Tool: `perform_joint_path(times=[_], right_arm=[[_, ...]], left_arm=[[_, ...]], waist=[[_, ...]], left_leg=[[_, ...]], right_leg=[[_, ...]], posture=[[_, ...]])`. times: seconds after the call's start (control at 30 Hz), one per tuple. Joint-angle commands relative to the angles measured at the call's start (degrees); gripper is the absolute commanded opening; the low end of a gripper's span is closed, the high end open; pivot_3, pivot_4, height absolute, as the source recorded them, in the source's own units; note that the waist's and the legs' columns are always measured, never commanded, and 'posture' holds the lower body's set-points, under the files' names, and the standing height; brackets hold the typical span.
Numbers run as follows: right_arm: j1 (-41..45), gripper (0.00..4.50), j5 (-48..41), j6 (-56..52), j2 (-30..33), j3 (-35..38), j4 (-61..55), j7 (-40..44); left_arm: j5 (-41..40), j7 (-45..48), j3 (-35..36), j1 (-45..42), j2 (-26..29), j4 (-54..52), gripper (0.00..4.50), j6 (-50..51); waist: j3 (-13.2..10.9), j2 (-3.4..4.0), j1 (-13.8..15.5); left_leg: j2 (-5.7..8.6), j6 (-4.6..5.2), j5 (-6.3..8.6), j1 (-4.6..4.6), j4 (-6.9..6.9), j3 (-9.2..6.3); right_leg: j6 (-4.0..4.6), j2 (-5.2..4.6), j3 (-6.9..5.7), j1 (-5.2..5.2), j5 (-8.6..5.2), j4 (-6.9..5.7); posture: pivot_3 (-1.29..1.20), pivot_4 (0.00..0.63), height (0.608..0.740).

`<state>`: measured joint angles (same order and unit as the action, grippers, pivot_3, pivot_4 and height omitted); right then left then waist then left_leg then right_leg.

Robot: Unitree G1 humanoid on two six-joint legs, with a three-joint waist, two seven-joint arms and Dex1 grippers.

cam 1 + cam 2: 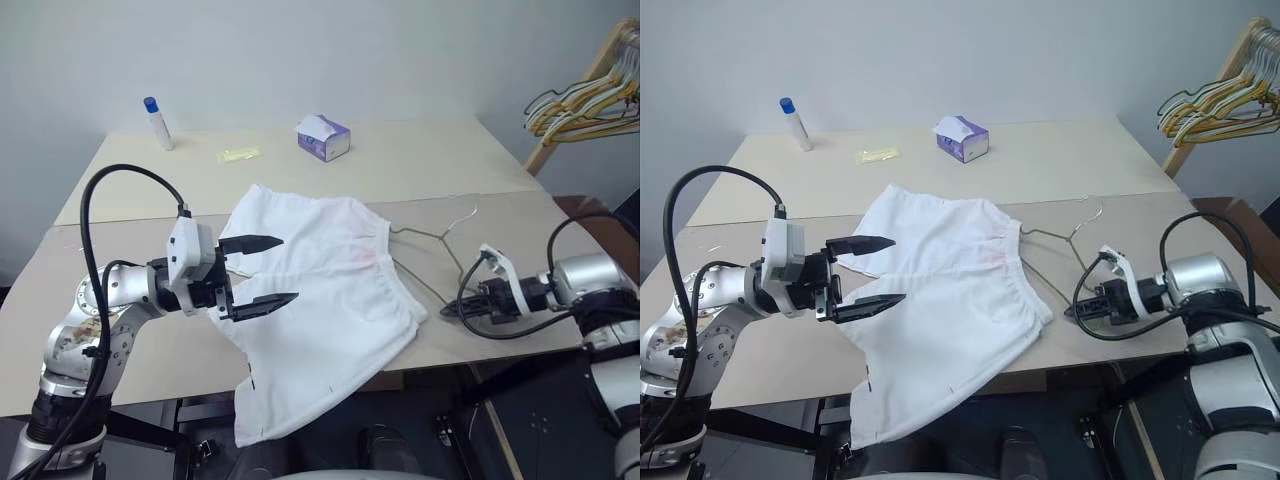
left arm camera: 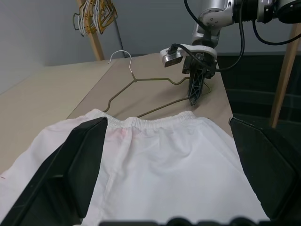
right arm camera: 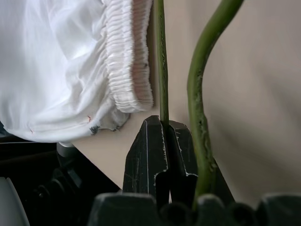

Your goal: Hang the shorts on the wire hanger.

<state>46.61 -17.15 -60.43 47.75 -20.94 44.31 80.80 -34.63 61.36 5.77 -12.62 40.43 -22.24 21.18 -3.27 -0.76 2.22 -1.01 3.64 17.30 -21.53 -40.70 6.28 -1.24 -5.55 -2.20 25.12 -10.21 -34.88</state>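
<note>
Shorts [image 1: 320,300], white, elastic-waisted, pink-tinged

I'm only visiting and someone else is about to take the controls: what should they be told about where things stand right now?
Left hand: open, hovering over the shorts, holding nothing.
Right hand: shut on the wire hanger, pinching its wire at the corner nearest the table's front edge.
Shorts: spread flat on the table, one leg hanging over the front edge, waistband beside the hanger.
Hanger: lying on the table, hook pointing away from the robot.
Done: hanger gripped.
Left: get the shorts onto the hanger.
</note>
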Motion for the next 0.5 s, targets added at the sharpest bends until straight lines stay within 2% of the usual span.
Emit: perform_joint_path(times=[0.03, 0.17, 0.3, 0.5], right_arm=[[2.7, 0.00, 1.9, 3.0, -0.9, 0.9, 2.6, 1.5], [4.1, 0.00, 4.6, 5.6, -1.6, -1.0, 4.4, 5.5], [4.2, 0.00, 4.4, 6.2, 1.8, -4.5, 0.8, 11.5], [-1.7, 0.00, -6.3, 1.2, 11.7, -11.4, -18.0, 11.7]], left_arm=[[-0.1, -0.2, 0.6, -0.6, -0.1, -1.0, 4.49, -1.6], [0.3, -0.2, 0.8, -0.2, 0.0, -1.2, 4.49, -1.8], [0.5, -0.6, 1.2, 0.2, 0.1, -1.5, 4.49, -2.2], [0.8, -1.4, 1.2, 1.3, -0.1, -2.0, 4.49, -3.0]], waist=[[0.0, 0.00, 0.0], [0.0, 0.01, 0.1], [0.0, 0.02, 0.2], [0.0, 0.05, 0.7]], left_leg=[[0.00, -0.02, -0.01, 0.00, 0.00, 0.00], [0.02, -0.02, -0.01, -0.04, 0.00, 0.01], [0.02, -0.03, -0.02, -0.12, -0.01, 0.00], [-0.03, -0.03, -0.01, -0.23, 0.00, -0.07]], right_leg=[[0.00, 0.00, 0.00, 0.00, 0.00, 0.01], [-0.01, -0.02, 0.00, 0.00, 0.01, 0.02], [-0.02, -0.02, -0.01, 0.04, 0.01, 0.03], [-0.03, -0.10, -0.11, 0.12, -0.01, 0.08]], posture=[[0.14, 0.034, 0.740], [0.15, 0.027, 0.740], [0.16, 0.021, 0.740], [0.16, 0.018, 0.740]])
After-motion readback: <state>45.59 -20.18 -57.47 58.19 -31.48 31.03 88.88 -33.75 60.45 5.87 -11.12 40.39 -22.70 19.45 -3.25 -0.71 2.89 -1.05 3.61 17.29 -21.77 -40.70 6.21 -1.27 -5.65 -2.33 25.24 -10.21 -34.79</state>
